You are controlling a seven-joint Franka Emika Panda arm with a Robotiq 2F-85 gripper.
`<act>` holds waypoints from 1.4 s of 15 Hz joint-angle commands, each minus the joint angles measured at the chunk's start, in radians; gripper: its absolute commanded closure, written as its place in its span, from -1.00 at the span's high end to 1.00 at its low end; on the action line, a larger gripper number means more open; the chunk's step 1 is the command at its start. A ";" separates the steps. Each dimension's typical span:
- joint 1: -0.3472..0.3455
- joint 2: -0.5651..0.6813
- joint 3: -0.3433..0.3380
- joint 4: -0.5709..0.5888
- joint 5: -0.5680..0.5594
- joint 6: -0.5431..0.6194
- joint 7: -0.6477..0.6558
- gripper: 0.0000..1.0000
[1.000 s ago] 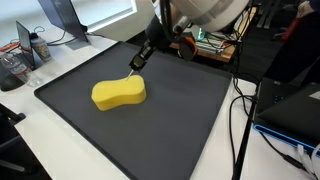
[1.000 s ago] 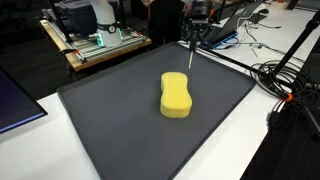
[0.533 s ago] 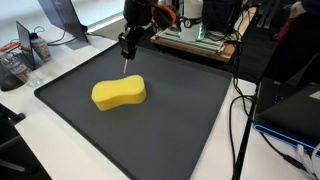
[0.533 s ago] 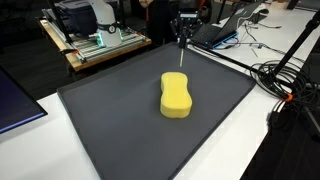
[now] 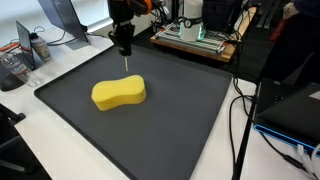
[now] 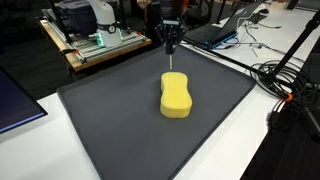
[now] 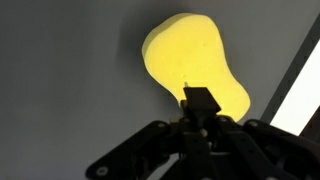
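A yellow peanut-shaped sponge (image 5: 118, 93) lies in the middle of a dark grey mat (image 5: 185, 115); both also show in an exterior view, the sponge (image 6: 176, 96) on the mat (image 6: 100, 125). My gripper (image 5: 123, 46) (image 6: 170, 42) hangs above the sponge's far end, fingers pointing down. It is shut on a thin pale stick (image 5: 126, 63) (image 6: 170, 60) whose tip ends a little above the sponge. In the wrist view the shut fingers (image 7: 200, 108) sit over the sponge (image 7: 190, 60); the stick itself is mostly hidden there.
The mat lies on a white table (image 5: 60, 160). Behind it stand a rack with electronics (image 5: 195, 40) (image 6: 95, 40) and a monitor base (image 5: 60, 20). Cables (image 5: 240, 120) (image 6: 285, 85) run along one side. A black laptop (image 5: 300, 110) sits beside the cables.
The arm has moved a short way at the same height and turned, keeping the stick near the sponge's far end. The sponge has not moved.
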 commanded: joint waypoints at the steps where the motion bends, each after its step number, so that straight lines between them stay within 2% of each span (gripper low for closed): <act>1: -0.155 0.053 0.176 -0.006 0.000 0.018 -0.023 -0.94; 9: -0.364 0.174 0.373 0.040 0.000 0.018 0.060 -0.94; 14: -0.454 0.249 0.449 0.125 0.000 0.025 0.123 -0.94; 18: -0.490 0.284 0.462 0.186 0.001 0.025 0.093 -0.94; 21: -0.487 0.280 0.413 0.216 0.001 0.025 0.078 -0.94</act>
